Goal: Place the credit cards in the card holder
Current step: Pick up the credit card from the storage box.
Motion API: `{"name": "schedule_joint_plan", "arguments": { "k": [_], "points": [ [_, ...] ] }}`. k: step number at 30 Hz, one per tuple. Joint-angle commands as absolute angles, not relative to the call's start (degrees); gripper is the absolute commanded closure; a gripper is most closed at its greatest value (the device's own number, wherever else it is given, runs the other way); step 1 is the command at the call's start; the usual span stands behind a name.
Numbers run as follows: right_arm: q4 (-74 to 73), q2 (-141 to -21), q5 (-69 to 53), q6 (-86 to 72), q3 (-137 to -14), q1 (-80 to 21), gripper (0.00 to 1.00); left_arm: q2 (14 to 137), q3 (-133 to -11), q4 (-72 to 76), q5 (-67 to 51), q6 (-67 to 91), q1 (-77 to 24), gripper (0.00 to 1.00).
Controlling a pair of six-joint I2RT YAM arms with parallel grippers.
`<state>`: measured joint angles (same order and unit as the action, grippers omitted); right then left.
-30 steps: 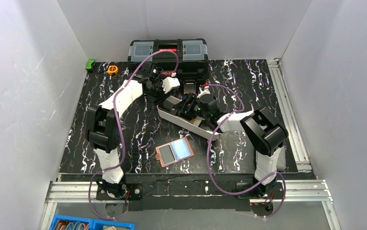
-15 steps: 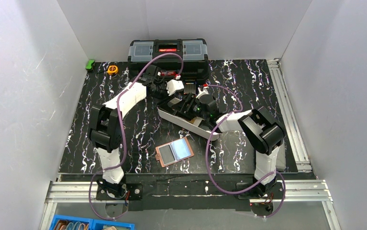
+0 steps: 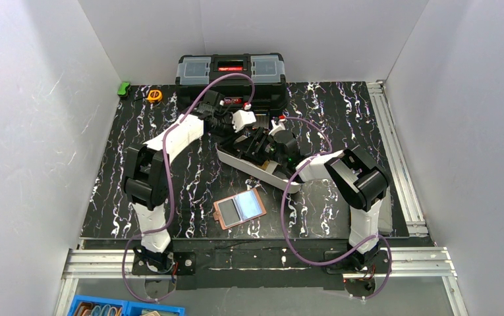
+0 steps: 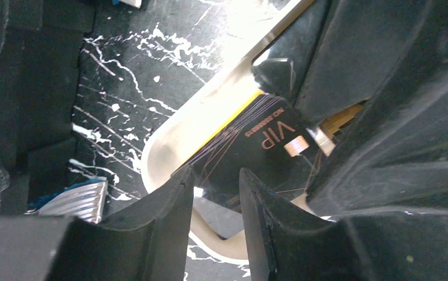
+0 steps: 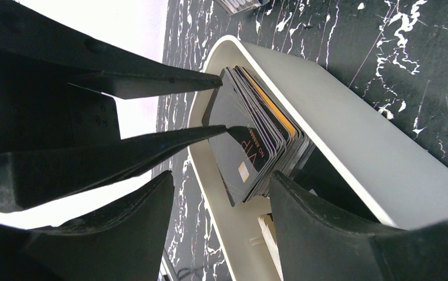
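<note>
A stack of credit cards (image 5: 250, 134), its front one dark with "VIP" print and an orange one behind, stands on edge in a long white tray (image 5: 350, 146). The stack also shows in the left wrist view (image 4: 256, 137). My left gripper (image 4: 214, 175) is open with a narrow gap, and its fingers (image 5: 168, 140) straddle the top corner of the front cards. My right gripper (image 5: 221, 178) is open wide around the stack's lower end. In the top view both grippers, left (image 3: 248, 131) and right (image 3: 257, 146), meet over the tray (image 3: 272, 174). The tan-pink card holder (image 3: 239, 208) lies open nearer the front, with a pale blue-grey card in it.
A black toolbox (image 3: 230, 76) stands at the back just behind the left gripper. An orange tape measure (image 3: 155, 95) and a green object (image 3: 124, 88) lie at the back left. An aluminium rail (image 3: 394, 145) runs along the right edge.
My left gripper has moved right and toward the tray, and now sits at the cards. The right gripper has barely moved. The card holder has not moved.
</note>
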<state>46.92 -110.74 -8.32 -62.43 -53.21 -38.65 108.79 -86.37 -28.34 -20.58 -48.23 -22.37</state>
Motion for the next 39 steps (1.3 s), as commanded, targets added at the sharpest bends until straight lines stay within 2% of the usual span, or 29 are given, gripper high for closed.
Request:
{"name": "schedule_joint_plan", "arguments": {
  "k": [1, 8, 17, 25, 31, 39],
  "points": [
    [47.6, -111.6, -7.5, -63.5, -52.5, -38.6, 0.32, 109.9, -85.7, -34.1, -24.6, -44.2, -23.9, 0.67],
    [46.6, -111.2, -7.0, -63.8, -51.7, -38.6, 0.31, 109.2, -89.1, -39.0, -27.6, -39.6, -24.3, 0.69],
    [47.0, -110.8, -7.0, -64.2, -50.5, -38.6, 0.31, 108.5, -96.0, -41.2, -22.6, -40.5, -20.8, 0.69],
    [50.9, -110.5, -6.7, -65.9, -48.1, -38.6, 0.32, 106.7, -86.2, -31.7, -15.5, -45.6, -21.1, 0.69],
    [54.9, -111.4, -7.4, -68.9, -46.6, -38.3, 0.32, 106.3, -83.1, -26.6, -13.1, -47.4, -22.3, 0.70],
    [59.2, -112.5, -7.8, -72.7, -44.4, -37.4, 0.32, 105.8, -80.3, -27.1, -13.5, -48.5, -25.3, 0.73]
  ]
}}
